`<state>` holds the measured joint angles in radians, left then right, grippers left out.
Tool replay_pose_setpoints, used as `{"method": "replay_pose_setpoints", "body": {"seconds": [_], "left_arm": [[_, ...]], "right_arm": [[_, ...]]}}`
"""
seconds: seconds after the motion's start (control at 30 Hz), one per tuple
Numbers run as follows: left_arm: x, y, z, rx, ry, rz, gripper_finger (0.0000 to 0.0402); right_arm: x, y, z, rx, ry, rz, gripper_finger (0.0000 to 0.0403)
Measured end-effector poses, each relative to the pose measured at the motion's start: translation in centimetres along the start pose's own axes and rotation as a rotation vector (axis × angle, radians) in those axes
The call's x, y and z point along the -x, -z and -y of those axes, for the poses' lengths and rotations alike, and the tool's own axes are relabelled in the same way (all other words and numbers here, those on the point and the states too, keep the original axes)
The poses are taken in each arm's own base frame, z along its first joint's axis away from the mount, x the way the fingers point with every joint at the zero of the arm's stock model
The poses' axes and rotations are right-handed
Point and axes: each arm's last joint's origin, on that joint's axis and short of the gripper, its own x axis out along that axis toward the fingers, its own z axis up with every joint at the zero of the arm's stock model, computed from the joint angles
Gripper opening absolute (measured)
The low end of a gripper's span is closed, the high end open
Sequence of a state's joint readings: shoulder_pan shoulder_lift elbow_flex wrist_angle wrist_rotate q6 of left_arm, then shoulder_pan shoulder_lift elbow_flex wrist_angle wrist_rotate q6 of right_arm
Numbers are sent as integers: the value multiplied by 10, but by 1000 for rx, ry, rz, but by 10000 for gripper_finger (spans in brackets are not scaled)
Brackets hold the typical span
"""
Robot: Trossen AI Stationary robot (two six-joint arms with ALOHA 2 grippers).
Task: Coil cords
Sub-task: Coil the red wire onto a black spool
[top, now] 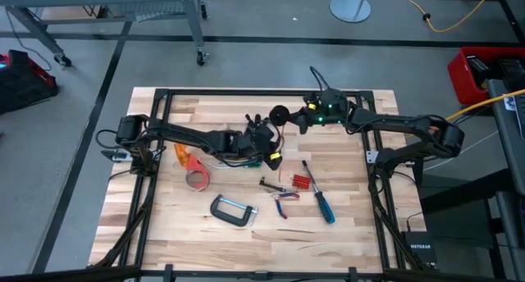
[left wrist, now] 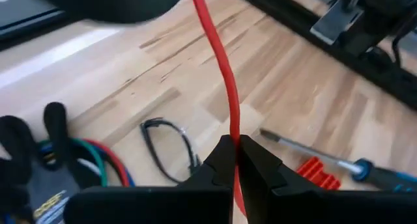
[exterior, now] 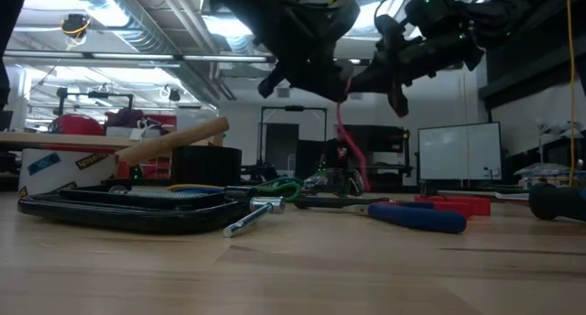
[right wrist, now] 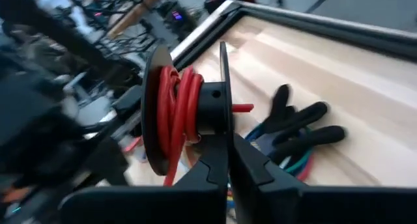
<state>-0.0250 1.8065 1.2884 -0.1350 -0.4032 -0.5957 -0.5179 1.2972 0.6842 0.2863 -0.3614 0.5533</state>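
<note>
High view: both arms meet over the far middle of the bench (top: 246, 241). The left end effector (top: 264, 137) and right end effector (top: 302, 118) sit close together, with a black spool (top: 280, 115) between them. A clamp (top: 232, 210), screwdriver (top: 320, 197) and tape roll (top: 197, 179) lie nearer.

Low view: a red cord (exterior: 346, 136) hangs from the raised arms toward the bench; which arm is which is hard to tell here.

Left wrist view: the left end effector (left wrist: 236, 160) is closed on the red cord (left wrist: 221, 68), which runs slack upward. More cords (left wrist: 98, 160) lie bundled by a glove (left wrist: 32, 152).

Right wrist view: the right end effector (right wrist: 227, 160) is closed on the spool (right wrist: 189, 113), already carrying several red turns.

Winding looks under way. The next move probably calls for feeding cord around the spool under tension. The cord's free end is hidden.
</note>
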Motion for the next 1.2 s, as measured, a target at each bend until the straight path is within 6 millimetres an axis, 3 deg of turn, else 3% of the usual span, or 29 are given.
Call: {"method": "replay_pose_setpoints", "body": {"seconds": [0.23,0.47,0.83,1.03,1.2], "left_arm": [[0,5,-4,-42,-59,-32,0],[1,6,-4,-109,-60,-42,0],[0,4,-3,-165,-46,-28,0],[-2,-3,-5,-90,-33,20,0],[-5,-7,-10,-40,-16,17,6]], "right_arm": [[10,-4,-4,8,-226,-107,1],[14,8,-6,23,-393,-296,1],[24,40,9,47,-291,-557,1],[26,44,15,77,-105,-572,1],[25,43,15,89,-84,-560,1]]}}
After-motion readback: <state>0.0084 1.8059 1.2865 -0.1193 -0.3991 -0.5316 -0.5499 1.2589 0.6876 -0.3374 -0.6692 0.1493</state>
